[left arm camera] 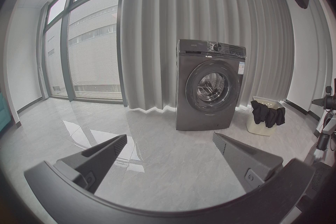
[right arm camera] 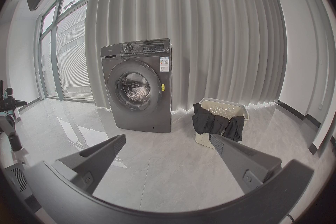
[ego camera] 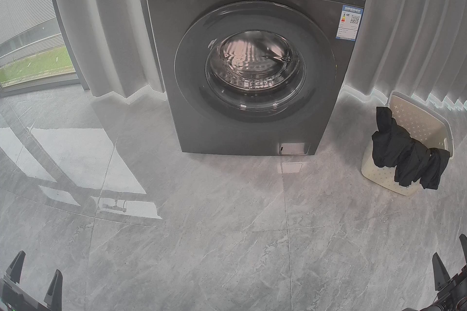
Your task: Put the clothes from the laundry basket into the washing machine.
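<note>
Right of dark grey front-load washing machine (ego camera: 253, 69), door shut, black clothes (ego camera: 406, 151) drape over rim of cream perforated plastic laundry basket (ego camera: 423, 120). Both spread, empty: left gripper (ego camera: 38, 266) & right gripper (ego camera: 450, 249).

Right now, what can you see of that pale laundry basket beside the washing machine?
The cream plastic laundry basket is rectangular with rounded corners; its walls are perforated, with star-shaped holes showing inside. It stands upright on the glossy grey tiled floor, to the robot's right of the dark grey front-loading washing machine and apart from it, close before the white pleated curtain. A black garment lies draped over its front rim, hanging down outside.
</note>
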You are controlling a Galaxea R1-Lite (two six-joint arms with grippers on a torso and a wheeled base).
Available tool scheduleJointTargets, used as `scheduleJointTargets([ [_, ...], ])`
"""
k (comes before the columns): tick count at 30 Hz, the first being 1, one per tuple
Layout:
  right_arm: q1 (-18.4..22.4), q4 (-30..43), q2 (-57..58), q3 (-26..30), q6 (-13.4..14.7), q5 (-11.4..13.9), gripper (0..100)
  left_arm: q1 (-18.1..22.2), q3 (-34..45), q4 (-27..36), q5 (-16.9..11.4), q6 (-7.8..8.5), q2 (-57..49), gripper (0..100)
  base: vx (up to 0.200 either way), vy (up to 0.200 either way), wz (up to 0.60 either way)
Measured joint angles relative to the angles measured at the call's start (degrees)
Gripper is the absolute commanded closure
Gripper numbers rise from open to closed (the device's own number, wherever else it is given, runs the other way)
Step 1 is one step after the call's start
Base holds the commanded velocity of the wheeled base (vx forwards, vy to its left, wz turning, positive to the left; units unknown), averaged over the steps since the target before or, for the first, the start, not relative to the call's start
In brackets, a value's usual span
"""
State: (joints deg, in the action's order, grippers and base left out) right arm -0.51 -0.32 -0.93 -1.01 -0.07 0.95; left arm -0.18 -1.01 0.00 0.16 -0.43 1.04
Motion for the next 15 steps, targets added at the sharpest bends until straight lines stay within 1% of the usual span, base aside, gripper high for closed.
scheduleJointTargets([
  [4,0.1,0.0,0.0,0.0,-0.1,0.1,0,0.0,0.0,0.0,0.0,0.16,0.0,0,0.000,0.000,0.00],
  [15,0.0,0.0,0.0,0.0,-0.1,0.1,0,0.0,0.0,0.0,-0.1,-0.11,0.0,0,0.000,0.000,0.00],
])
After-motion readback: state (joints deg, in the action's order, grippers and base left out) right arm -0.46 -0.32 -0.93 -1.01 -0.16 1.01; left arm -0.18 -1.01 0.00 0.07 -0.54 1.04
